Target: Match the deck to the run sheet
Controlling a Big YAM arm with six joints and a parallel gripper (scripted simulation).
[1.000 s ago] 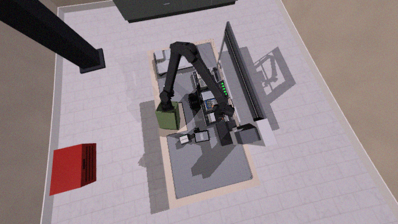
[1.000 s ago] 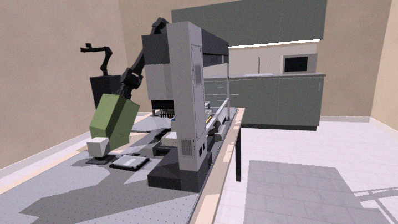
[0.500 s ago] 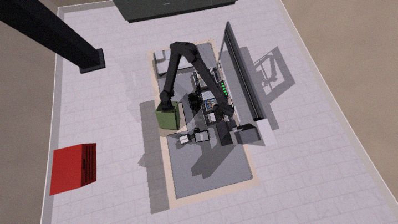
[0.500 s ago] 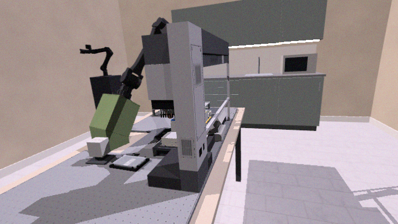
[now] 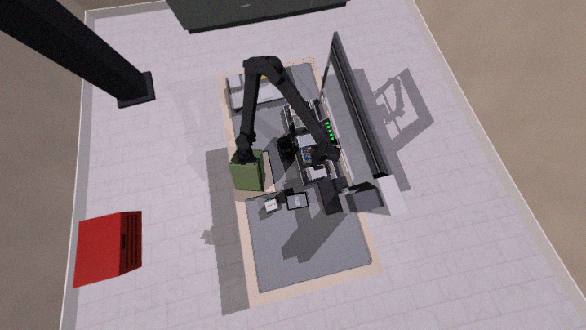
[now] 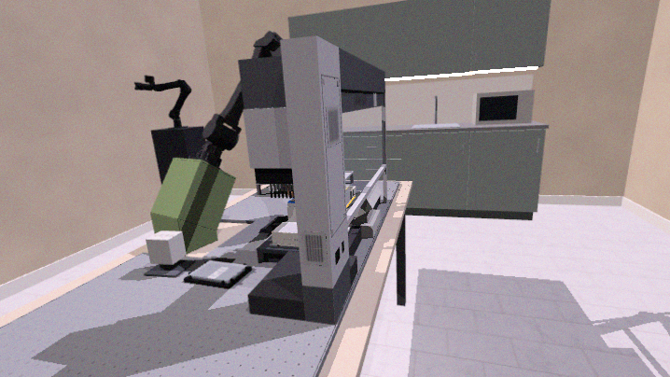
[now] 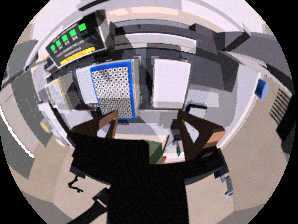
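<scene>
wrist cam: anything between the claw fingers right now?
No. In the wrist view the claw is wide open, with only deck labware seen beyond the gap: a blue-framed tip rack to the left and a plain white item to the right.
</scene>
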